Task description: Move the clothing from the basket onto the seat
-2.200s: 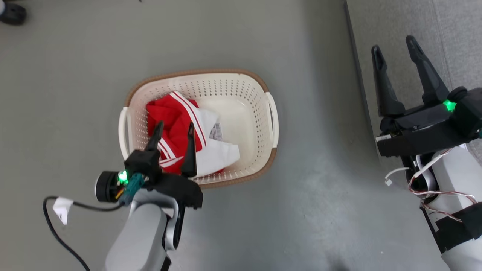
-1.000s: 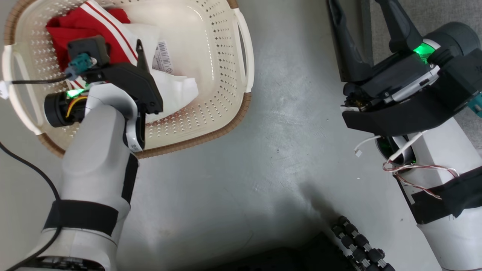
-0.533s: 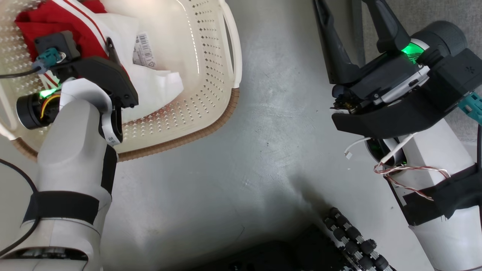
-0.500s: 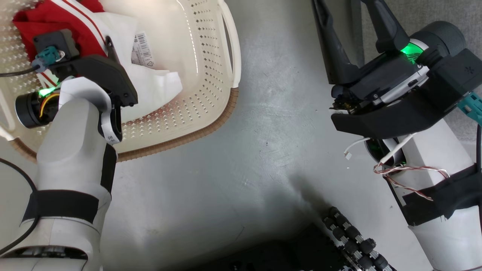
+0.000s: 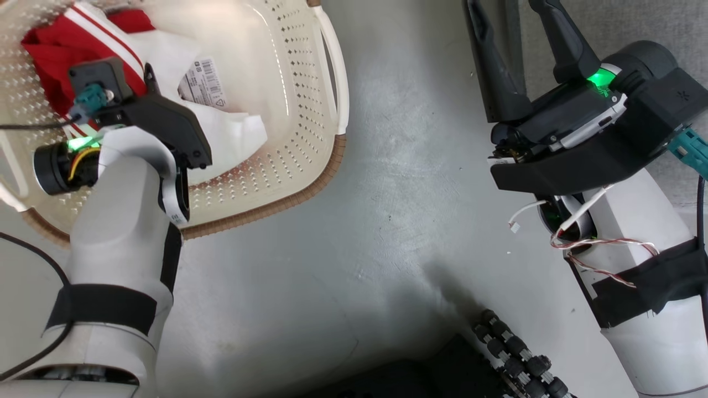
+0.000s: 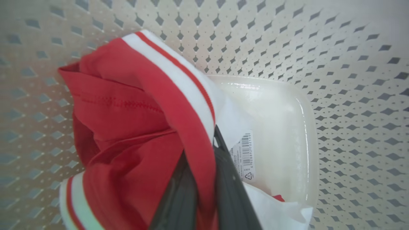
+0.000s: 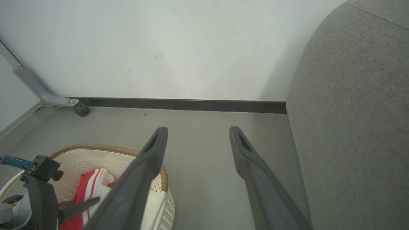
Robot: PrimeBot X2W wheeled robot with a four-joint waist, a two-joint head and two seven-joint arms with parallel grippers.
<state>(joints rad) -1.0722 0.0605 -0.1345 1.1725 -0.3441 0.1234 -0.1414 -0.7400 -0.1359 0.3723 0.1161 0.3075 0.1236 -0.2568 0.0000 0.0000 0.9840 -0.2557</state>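
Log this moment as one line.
stage: grasp | left gripper: shut on clothing, in basket | right gripper: open, empty, beside seat

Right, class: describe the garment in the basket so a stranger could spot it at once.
Find the cream perforated basket on the floor, left of the grey seat. Inside, the left gripper is shut on the clothing: bright red fabric with white-striped trim and plain white parts.

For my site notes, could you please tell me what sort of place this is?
Probably a home-like indoor room: a grey upholstered sofa stands by a white wall with dark skirting board, and a laundry basket of red clothing sits on the grey floor.
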